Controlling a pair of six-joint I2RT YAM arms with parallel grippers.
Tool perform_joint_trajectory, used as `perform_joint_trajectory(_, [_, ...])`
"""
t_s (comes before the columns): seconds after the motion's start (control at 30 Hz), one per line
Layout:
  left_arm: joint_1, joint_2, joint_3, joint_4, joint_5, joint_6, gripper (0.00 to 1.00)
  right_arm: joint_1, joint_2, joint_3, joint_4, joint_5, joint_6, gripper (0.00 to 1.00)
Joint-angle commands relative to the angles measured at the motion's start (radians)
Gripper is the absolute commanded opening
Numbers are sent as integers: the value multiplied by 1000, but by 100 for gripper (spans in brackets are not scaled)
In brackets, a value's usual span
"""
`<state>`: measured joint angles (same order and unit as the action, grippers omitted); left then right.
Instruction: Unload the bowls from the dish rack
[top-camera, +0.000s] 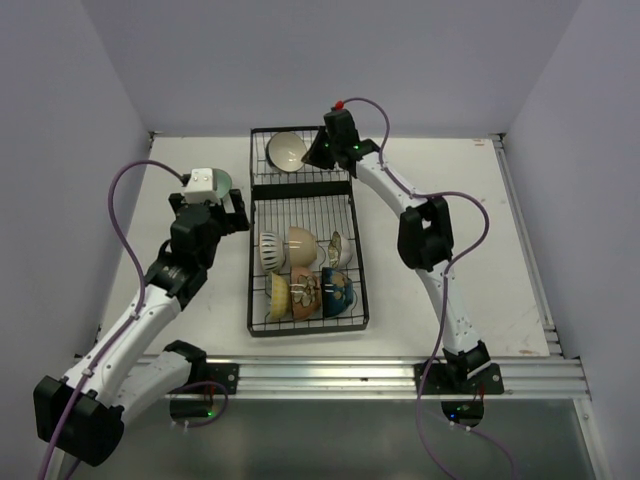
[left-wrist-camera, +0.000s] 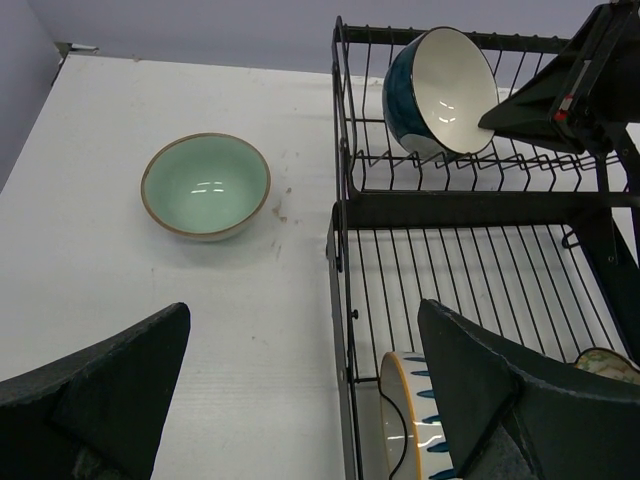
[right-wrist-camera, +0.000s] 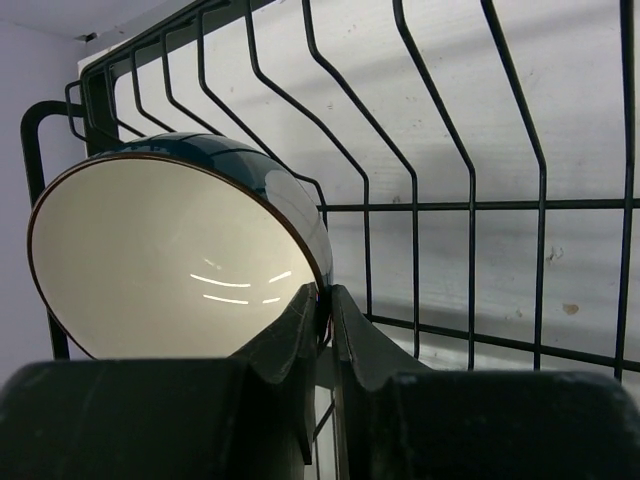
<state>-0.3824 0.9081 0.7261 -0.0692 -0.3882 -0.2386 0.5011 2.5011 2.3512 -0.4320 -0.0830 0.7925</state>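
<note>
The black wire dish rack runs down the table's middle. Its far section holds one dark blue bowl with a cream inside, standing on edge. My right gripper is shut on that bowl's rim; it also shows in the left wrist view. The near section holds several bowls on edge, one white with blue marks. A light green bowl sits upright on the table left of the rack. My left gripper is open and empty above it, wide fingers apart.
The rack's rim lies between the left gripper's fingers in the left wrist view. A metal rail runs along the near table edge. Bare white table lies to the left and right of the rack.
</note>
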Motion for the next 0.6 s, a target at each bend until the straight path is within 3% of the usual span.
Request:
perform_joint_trajectory(0.0, [-7, 8, 12, 28, -21, 24, 100, 1, -79, -18, 58, -49, 24, 0])
perform_joint_trajectory(0.23, [-6, 41, 55, 11, -34, 21, 100, -15, -154, -58, 127, -84, 42, 0])
perform_joint_trajectory(0.57, [-3, 89, 252, -96, 46, -45, 100, -32, -257, -128, 208, -118, 30, 0])
